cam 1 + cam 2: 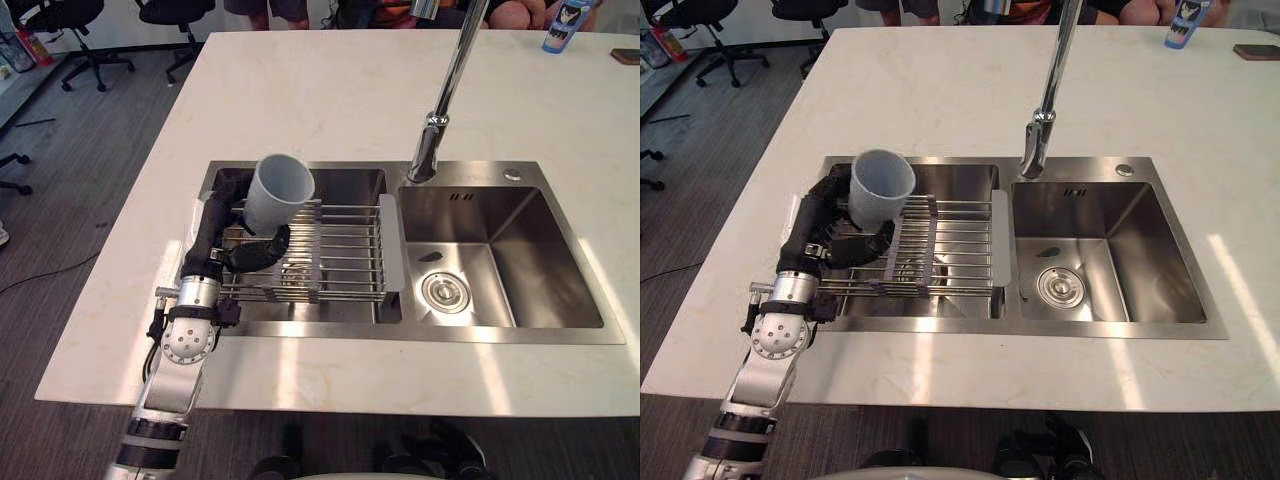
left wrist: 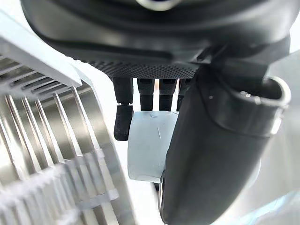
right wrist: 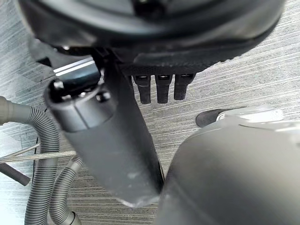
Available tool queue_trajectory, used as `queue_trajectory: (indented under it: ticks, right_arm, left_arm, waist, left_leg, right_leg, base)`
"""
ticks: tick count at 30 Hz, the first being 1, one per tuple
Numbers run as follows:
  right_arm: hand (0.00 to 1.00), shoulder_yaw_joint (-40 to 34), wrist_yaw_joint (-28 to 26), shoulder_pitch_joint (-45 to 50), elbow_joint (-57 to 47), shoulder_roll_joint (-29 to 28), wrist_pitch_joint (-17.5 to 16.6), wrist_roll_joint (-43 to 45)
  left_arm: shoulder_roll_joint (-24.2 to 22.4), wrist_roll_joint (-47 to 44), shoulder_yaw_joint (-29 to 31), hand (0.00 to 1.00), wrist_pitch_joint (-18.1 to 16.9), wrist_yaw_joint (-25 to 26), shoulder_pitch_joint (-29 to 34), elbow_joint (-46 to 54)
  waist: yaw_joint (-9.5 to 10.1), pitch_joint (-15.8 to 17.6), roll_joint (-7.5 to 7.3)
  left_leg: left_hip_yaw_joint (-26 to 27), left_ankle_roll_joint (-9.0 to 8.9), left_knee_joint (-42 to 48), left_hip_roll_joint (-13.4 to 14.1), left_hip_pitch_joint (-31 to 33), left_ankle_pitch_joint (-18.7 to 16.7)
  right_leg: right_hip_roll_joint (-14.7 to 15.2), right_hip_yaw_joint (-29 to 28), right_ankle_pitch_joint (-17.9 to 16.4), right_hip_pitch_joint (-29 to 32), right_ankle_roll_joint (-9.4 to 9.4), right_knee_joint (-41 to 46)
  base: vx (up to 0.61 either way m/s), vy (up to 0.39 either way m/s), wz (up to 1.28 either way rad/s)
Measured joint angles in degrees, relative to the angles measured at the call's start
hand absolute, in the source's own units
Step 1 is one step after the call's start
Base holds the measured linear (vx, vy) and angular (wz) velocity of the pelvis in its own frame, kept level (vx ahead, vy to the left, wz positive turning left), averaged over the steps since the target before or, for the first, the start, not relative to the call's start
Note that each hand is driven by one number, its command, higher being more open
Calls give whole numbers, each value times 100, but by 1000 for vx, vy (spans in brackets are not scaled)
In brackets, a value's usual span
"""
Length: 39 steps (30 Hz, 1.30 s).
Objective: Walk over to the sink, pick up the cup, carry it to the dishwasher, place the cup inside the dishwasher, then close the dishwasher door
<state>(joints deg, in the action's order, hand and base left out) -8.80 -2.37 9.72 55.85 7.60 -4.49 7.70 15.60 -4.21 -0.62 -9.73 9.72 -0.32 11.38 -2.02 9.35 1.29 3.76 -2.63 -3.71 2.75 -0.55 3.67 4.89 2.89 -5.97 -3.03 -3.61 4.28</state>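
I see the sink (image 1: 560, 333) set into the white desk (image 1: 300, 90), with two basins. A wire rack (image 1: 340, 260) spans the left basin, and the cup (image 1: 278, 192) is at the rack's far left corner. The right basin (image 1: 530, 260) holds only its drain (image 1: 444, 291), and the tap (image 1: 440, 110) rises from the far rim between the basins.

The cup is plain pale grey with no handle that I can see. It is tilted, with its open mouth turned up and nothing visible inside. Whether its base touches the rack I cannot tell.

My left robot hand (image 1: 214, 232) is clamped on the cup, fingers round its far side and thumb curled across its near side.

My right robot hand (image 3: 117, 140) hangs over the grey floor (image 3: 262, 89), fingers loose and holding nothing.
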Motion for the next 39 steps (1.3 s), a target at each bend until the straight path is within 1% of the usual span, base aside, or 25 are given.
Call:
queue_trajectory:
  ticks: [4,6,9,11,13,14,15,16,18,19,20,22,23,24,25,26,28,29,30,31,33,35,36,37,39]
  right_arm:
    - [90,-23,9,5,3,-27,3,16]
    - [90,-22,39,5,-49,-73,3,17]
    - [90,34,130,-13,-447,-193,5,14]
    - [90,84,190,-17,-780,-258,2,12]
    - [90,187,269,-45,-964,-243,-5,7]
    - [90,189,278,-75,-971,-258,-5,4]
    - [90,230,287,-103,-995,-284,0,2]
    - [90,293,283,-27,-1008,-297,0,2]
    - [90,353,259,57,-1016,-347,1,1]
    - [90,413,266,60,-1036,-354,1,-1]
    - [90,427,270,60,-1055,-337,1,-2]
    - [90,425,304,-173,-1057,-217,-10,1]
    - [90,425,321,-220,-1052,-210,-19,4]
    - [90,423,372,-313,-1016,-144,-43,9]
    - [90,422,389,-333,-993,-95,-47,13]
    - [90,390,422,-327,-949,-80,-48,15]
    - [90,237,503,-148,-975,-130,-57,23]
    - [90,181,594,-15,-1069,-72,-52,52]
    - [90,159,621,122,-1211,-38,-53,156]
    - [90,155,623,174,-1281,-29,-53,182]
    - [90,88,620,231,-1423,-9,-57,224]
    - [90,8,642,270,-1360,1,-72,236]
    - [90,-10,636,232,-1258,54,-94,236]
    - [90,-43,638,150,-1095,-58,-64,239]
    - [90,-17,574,158,-960,-218,-68,237]
  left_arm:
    - [-200,-265,-65,30,-53,-15,374,508]
    - [-305,-266,-243,30,-71,-35,674,916]
    - [-341,-260,-630,30,-126,-45,750,1322]
    - [-375,-256,-830,30,-128,-53,751,1462]
    - [-532,-250,-1048,30,-129,-102,751,1574]
    - [-606,-249,-1058,30,-152,-111,742,1608]
    - [-673,-249,-1046,30,-191,-115,726,1604]
    - [-754,-252,-1040,30,-192,-108,774,1595]
    - [-813,-254,-1005,30,-236,-107,854,1622]
    - [-810,-255,-966,30,-241,-71,873,1675]
    - [-826,-253,-957,30,-241,-51,872,1707]
    - [-972,-252,-999,30,-237,-20,874,1732]
    - [-977,-250,-1018,30,-238,-21,864,1740]
    - [-1000,-250,-1068,30,-233,-10,859,1699]
    - [-1032,-251,-1111,30,-192,0,883,1688]
    - [-998,-250,-1165,30,-179,-16,931,1691]
    - [-960,-252,-1295,30,-182,-77,925,1732]
    - [-962,-252,-1354,30,-207,-121,924,1823]
    - [-999,-256,-1362,30,-283,-159,898,1846]
    - [-1008,-257,-1362,30,-310,-164,877,1847]
    - [-1061,-268,-1377,30,-355,-177,832,1832]
    - [-1096,-295,-1533,30,-383,-196,824,1661]
    - [-1136,-295,-1574,30,-400,-233,714,1493]
    - [-1029,-304,-1552,30,-391,-227,610,1269]
    - [-902,-367,-1463,30,-338,-189,564,920]
  waist:
    - [106,-11,-48]
    - [153,-47,-132]
    - [294,-8,-255]
    - [286,5,-279]
    - [292,-5,-258]
    - [316,1,-256]
    - [343,5,-272]
    - [436,-12,-269]
    - [609,-132,-335]
    - [732,-214,-432]
    - [791,-236,-461]
    - [873,-296,-284]
    - [868,-288,-286]
    - [802,-209,-142]
    - [744,-165,-17]
    - [686,-158,43]
    - [554,-135,-33]
    - [528,-111,-94]
    - [469,-121,-123]
    - [433,-125,-125]
    - [335,-199,-98]
    - [210,-511,19]
    - [183,-644,162]
    - [167,-638,12]
    - [168,-650,-103]
  left_leg:
    - [95,-9,195,41,50,-96]
    - [193,-19,656,95,278,-341]
    - [394,-20,1490,299,795,-720]
    - [442,-1,1960,410,1066,-916]
    - [495,117,2157,488,1200,-974]
    - [532,151,2160,511,1224,-970]
    - [535,188,2215,511,1236,-970]
    - [507,201,2259,477,1195,-949]
    - [402,207,2349,394,1319,-861]
    - [350,179,2448,289,1583,-780]
    - [322,167,2518,252,1737,-731]
    - [108,82,2262,258,2179,-227]
    - [45,52,2076,255,2196,-41]
    - [-153,-20,1819,313,2187,301]
    - [-260,-33,1707,386,2156,480]
    - [-354,-125,1211,417,1982,963]
    - [-46,96,1840,418,2056,444]
    - [230,289,2612,434,2027,-126]
    - [464,276,3221,513,1941,-634]
    - [524,281,3431,588,1856,-790]
    - [627,184,3697,964,1388,-1236]
    - [556,-210,2698,1061,670,-1428]
    - [489,-596,1684,972,354,-1477]
    - [484,-410,1494,770,334,-1228]
    - [448,-295,1471,547,335,-1164]
  right_leg:
    - [-27,-119,1,32,-1,85]
    - [-48,-242,7,145,-4,173]
    - [-143,-500,31,535,-32,476]
    - [-194,-522,45,700,-56,618]
    - [-191,-545,97,857,-205,866]
    - [-183,-546,16,917,-283,1082]
    - [-128,-499,-347,1102,-207,1976]
    - [-27,-467,-687,1098,-358,2974]
    - [64,-554,-935,839,-723,3613]
    - [83,-623,-938,612,-717,3412]
    - [101,-616,-1138,482,-612,3049]
    - [-64,-522,-1407,275,-336,1844]
    - [-88,-520,-1463,207,-226,1609]
    - [-268,-477,-1433,74,40,1314]
    - [-403,-396,-1331,16,87,1298]
    - [-488,-226,-1250,26,198,1272]
    - [-434,193,-1178,26,335,1333]
    - [-320,286,-1140,100,323,1434]
    - [-167,402,-1067,164,289,1472]
    - [-105,447,-1022,201,270,1476]
    - [32,584,-852,372,148,1432]
    - [117,746,-647,577,-53,1176]
    - [137,850,-579,711,-131,1096]
    - [256,800,-423,711,-131,1008]
    - [441,828,-185,542,-343,678]
  base:
    - [-27,-5,-13]
    - [-39,-1,-26]
    - [-77,11,-42]
    - [-103,31,-31]
    - [-158,59,-20]
    - [-157,53,-8]
    - [-119,36,4]
    - [-110,37,12]
    - [-128,-34,29]
    - [-175,-130,35]
    - [-218,-157,33]
    - [-303,-162,42]
    - [-332,-172,56]
    - [-283,-167,54]
    - [-374,-190,69]
    - [-394,-123,88]
    - [-369,-93,87]
    - [-359,-48,64]
    - [-344,-10,55]
    - [-261,45,53]
    - [-227,166,53]
    - [-216,298,58]
    - [-86,260,40]
    - [-84,238,37]
    - [-61,210,19]
